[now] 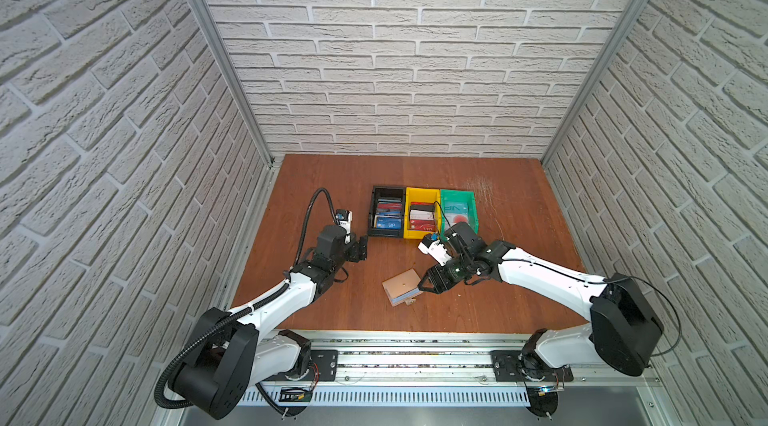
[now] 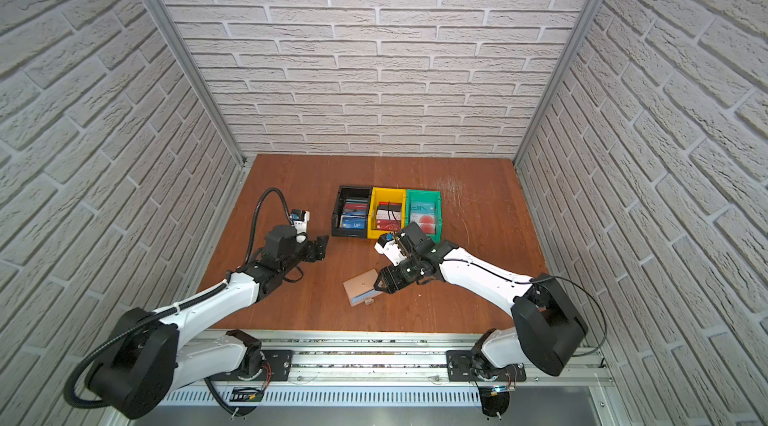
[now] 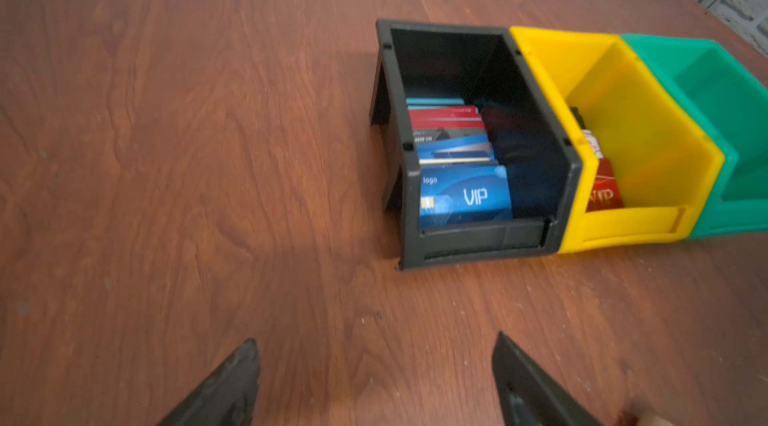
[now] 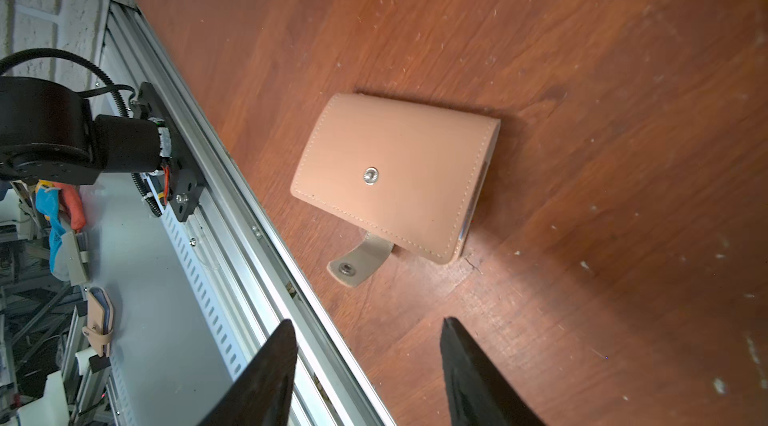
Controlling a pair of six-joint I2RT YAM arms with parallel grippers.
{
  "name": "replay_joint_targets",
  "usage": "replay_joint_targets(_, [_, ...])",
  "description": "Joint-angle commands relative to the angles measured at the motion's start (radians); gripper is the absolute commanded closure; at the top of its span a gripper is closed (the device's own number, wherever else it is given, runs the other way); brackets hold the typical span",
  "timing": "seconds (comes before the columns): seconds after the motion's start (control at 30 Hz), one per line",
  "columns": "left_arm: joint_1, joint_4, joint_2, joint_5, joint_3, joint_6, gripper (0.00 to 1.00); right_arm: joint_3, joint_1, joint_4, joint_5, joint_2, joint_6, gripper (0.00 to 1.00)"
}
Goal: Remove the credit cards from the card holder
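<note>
Holder (image 4: 395, 175) is laid flat near the middle of the desk's (image 1: 332, 195) front edge, cover up. It is folded shut but unsnapped. The tab (image 4: 359, 262) sticks out loose toward the front edge, and the stud (image 4: 370, 175) is bare on the cover.

The long axis is judged roughly parallel to the front edge, slightly skewed. The right gripper (image 4: 365, 322) is the nearer one. In the right wrist view the holder is seen straight ahead of its fingers, near but not touched. In both top views it is seen just off the tips, toward the desk's left edge. The right fingers are spread, with nothing between them.

The left gripper (image 3: 376, 339) is held further back and left, by the black bin (image 3: 478, 237), well apart from the holder. Its fingers are spread wide and empty.

- **Holder:** tan, leather-like and matte, with a stitched border and rounded corners. It is a thin booklet shape.
- **Sleeves (image 1: 405, 298):** pale bluish edges are shown on the holder's front side. Whether cards are inside cannot be told.
- **Bins:** black, yellow (image 3: 644, 121) and green (image 3: 715, 83), of hard plastic, are set touching in a row at the desk's centre.
- **Cards:** thin and glossy, they are seen lying in the bins, a blue VIP card (image 3: 465, 197) foremost.
</note>
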Motion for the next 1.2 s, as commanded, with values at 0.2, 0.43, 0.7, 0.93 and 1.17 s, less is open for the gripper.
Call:
replay_joint_targets(0.2, [-0.007,0.005,0.006,-0.012,0.016,-0.008,0.13,0.046,0.006,0.104,-0.127,0.17,0.041,0.42])
replay_joint_targets(0.43, [-0.008,-0.006,0.006,-0.026,0.01,-0.015,0.12,0.135,0.014,0.11,-0.188,0.26,0.023,0.43])
replay_joint_targets(0.7, [-0.009,-0.065,-0.021,-0.047,0.013,-0.01,0.12,0.296,0.027,0.065,-0.23,0.362,0.003,0.43])
replay_joint_targets(0.93, [-0.008,-0.222,-0.113,-0.035,0.05,-0.043,0.12,0.441,0.049,0.081,-0.292,0.472,0.04,0.44])
replay_joint_targets(1.17, [-0.009,-0.436,-0.299,-0.016,0.097,-0.13,0.13,0.543,0.084,0.113,-0.356,0.562,0.084,0.44])
